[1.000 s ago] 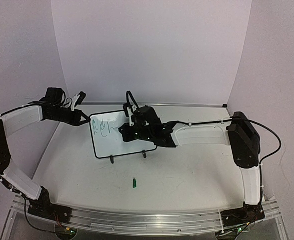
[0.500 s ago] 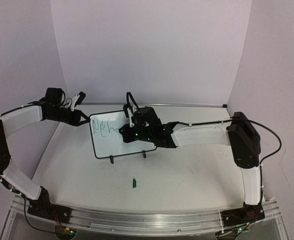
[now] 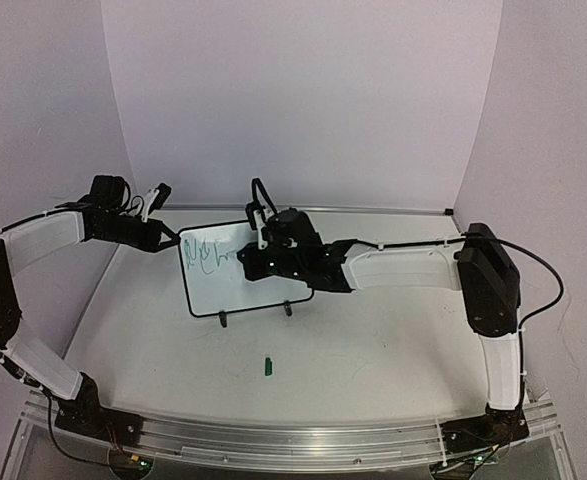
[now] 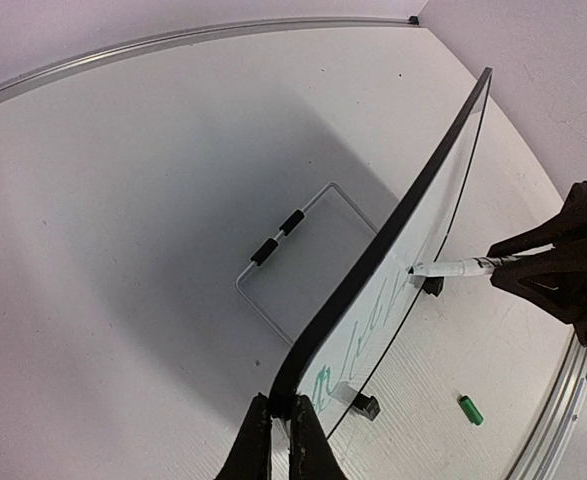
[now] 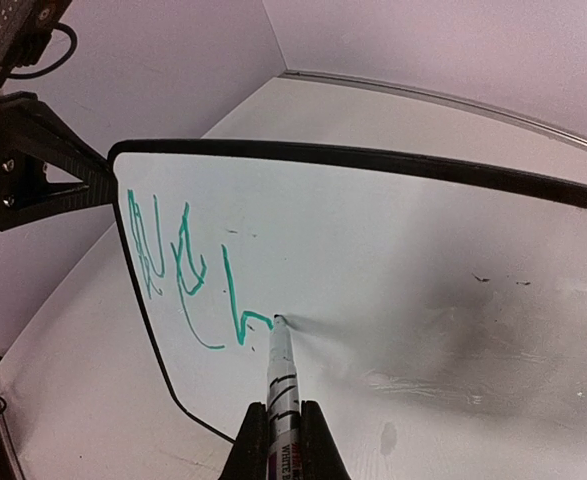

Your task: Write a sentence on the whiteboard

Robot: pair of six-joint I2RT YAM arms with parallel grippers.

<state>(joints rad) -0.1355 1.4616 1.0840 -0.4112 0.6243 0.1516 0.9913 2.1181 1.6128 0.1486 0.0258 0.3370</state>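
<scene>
Whiteboard point(image 3: 223, 292) edge pinched between closed left fingers point(image 4: 254, 446); right fingers point(image 5: 249, 446) grip marker point(image 5: 281, 385) touching its face.

Corner of whiteboard point(image 4: 443, 205) is clamped between left gripper point(image 4: 281, 408) jaws. Tip of marker point(image 4: 453, 268) is set against board face, marker held in right gripper point(image 4: 498, 265). Green writing point(image 4: 325, 380) is seen on left of board; green cap point(image 4: 471, 410) is laid on desk point(image 4: 123, 200).

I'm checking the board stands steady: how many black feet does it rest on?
2: one foot below the whiteboard's bottom left, one below its bottom right. None looks hidden.
</scene>
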